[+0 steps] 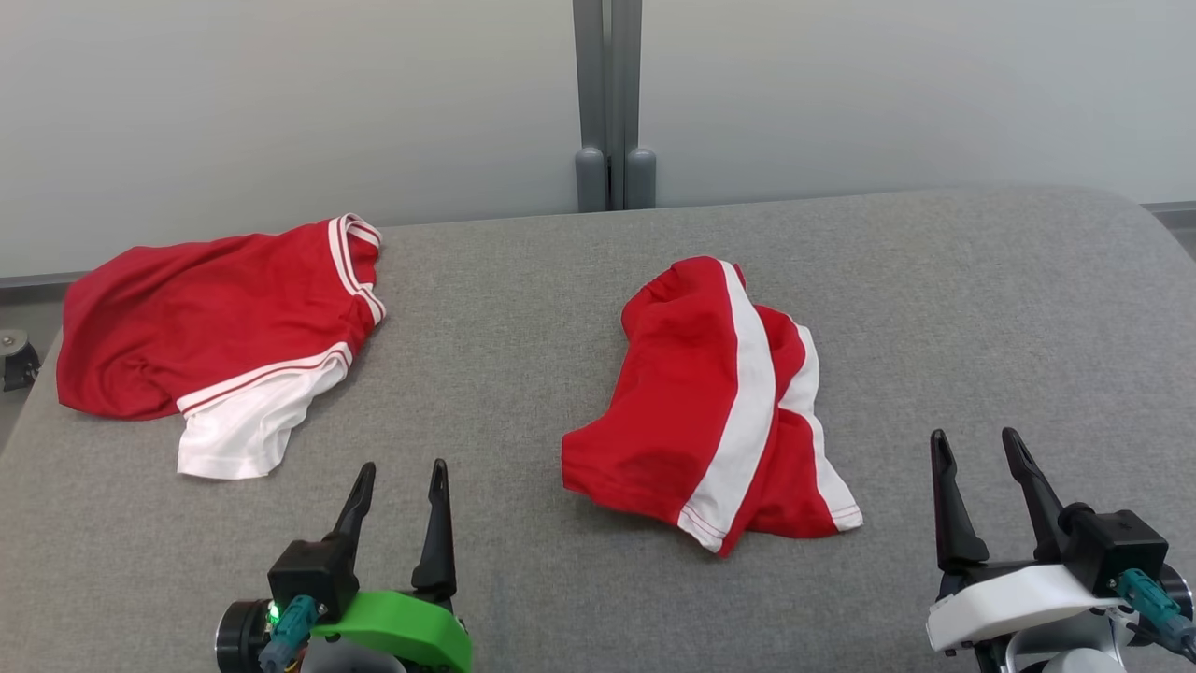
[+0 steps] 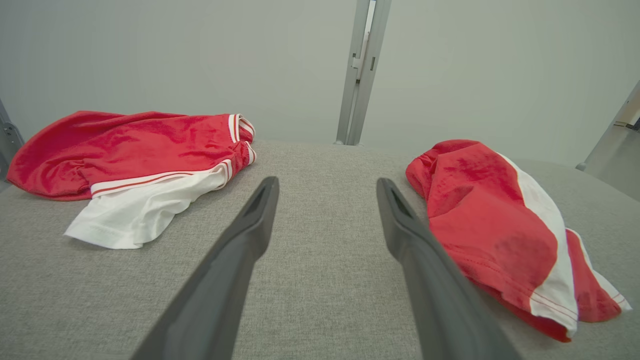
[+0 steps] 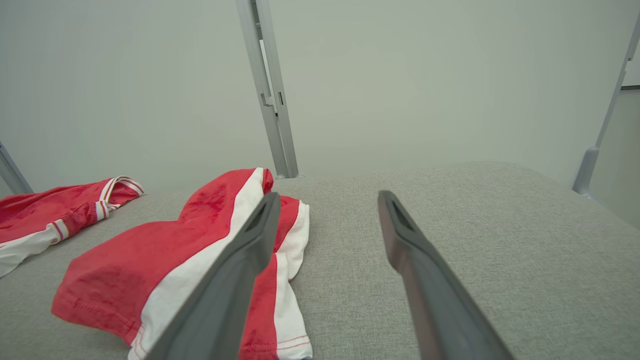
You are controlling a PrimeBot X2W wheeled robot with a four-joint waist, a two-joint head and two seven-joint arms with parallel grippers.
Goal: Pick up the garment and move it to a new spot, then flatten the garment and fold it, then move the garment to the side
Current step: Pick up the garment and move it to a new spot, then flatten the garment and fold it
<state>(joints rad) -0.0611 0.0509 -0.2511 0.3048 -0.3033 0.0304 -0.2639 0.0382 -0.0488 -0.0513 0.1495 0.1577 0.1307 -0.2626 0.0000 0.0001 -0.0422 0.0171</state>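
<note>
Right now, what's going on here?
Nothing is held yet. The left gripper and right gripper are both open and empty at the near side of the grey surface. A crumpled red-and-white garment lies ahead, between them; a second red-and-white garment lies at the far left. No folding has started.

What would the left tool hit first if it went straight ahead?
Likely nothing: the left tool points along bare grey surface, between the middle garment and the far-left garment. Depth unclear.
</note>
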